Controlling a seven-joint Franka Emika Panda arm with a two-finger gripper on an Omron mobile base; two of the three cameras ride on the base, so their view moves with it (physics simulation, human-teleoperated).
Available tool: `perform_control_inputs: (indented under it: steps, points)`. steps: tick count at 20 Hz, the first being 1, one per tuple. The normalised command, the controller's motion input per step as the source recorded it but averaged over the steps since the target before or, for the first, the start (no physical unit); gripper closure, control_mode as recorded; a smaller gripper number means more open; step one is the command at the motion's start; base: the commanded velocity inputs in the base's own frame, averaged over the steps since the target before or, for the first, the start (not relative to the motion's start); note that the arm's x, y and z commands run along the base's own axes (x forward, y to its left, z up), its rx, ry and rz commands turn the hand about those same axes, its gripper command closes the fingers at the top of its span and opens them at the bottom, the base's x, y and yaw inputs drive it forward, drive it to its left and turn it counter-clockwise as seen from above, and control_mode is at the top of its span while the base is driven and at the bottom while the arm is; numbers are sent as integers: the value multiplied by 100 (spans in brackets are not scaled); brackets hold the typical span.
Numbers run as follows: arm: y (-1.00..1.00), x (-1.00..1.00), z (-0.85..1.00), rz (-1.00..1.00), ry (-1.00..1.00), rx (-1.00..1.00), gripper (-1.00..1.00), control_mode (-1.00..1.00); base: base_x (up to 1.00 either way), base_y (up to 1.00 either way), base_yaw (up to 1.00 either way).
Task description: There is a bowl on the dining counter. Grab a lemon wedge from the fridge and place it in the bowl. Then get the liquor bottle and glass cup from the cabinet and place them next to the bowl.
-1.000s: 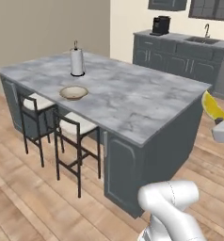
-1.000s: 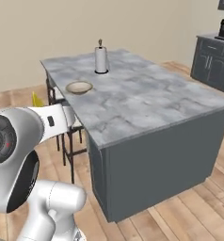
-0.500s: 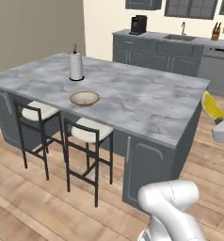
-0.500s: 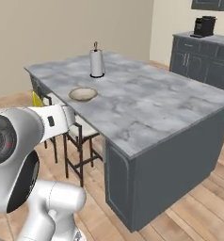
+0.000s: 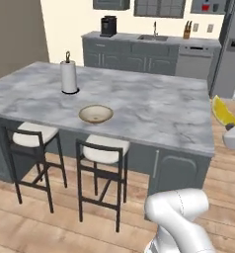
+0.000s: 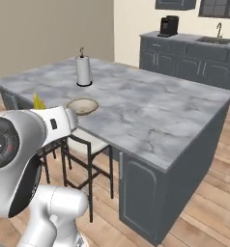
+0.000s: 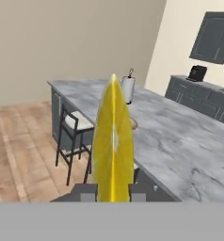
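Note:
My gripper (image 7: 113,189) is shut on the lemon wedge (image 7: 113,141), a bright yellow slice standing upright between the dark fingers (image 7: 85,192). In the left base view the lemon wedge (image 5: 224,111) hangs at the far right, off the counter's end. It also peeks over my arm as the lemon wedge (image 6: 38,102) in the right base view. The tan bowl (image 5: 96,113) sits near the front edge of the marble dining counter (image 5: 154,106), well left of the wedge. The bowl (image 6: 82,106) lies just beyond my forearm. The fridge (image 5: 233,47) stands at the back right.
A white paper-towel roll (image 5: 68,76) stands behind the bowl. Two stools (image 5: 103,150) are tucked under the counter's near side. Along the back wall run grey base cabinets with a sink (image 5: 156,37) and a coffee machine (image 5: 108,24). A wall cabinet (image 5: 208,6) holds something red.
The whole picture has shifted, so the base has driven. The counter now lies more square in front of me, with the bowl nearer the middle. The wedge stays in the shut gripper.

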Motion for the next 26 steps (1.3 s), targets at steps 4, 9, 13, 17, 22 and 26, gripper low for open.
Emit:
perform_control_inputs:
  steps: [4, 9, 13, 17, 22, 26]
  points:
    - [0, 0, 0, 0, 0, 0, 100, 100, 29, 93, -51]
    - [0, 0, 0, 0, 0, 0, 100, 100, 26, 92, -50]
    - [0, 0, 0, 0, 0, 0, 100, 100, 25, 93, -49]
    - [0, 0, 0, 0, 0, 0, 100, 100, 29, 93, -48]
    - [0, 0, 0, 0, 0, 0, 100, 100, 67, 63, -32]
    - [0, 0, 0, 0, 0, 0, 100, 100, 83, 29, -15]
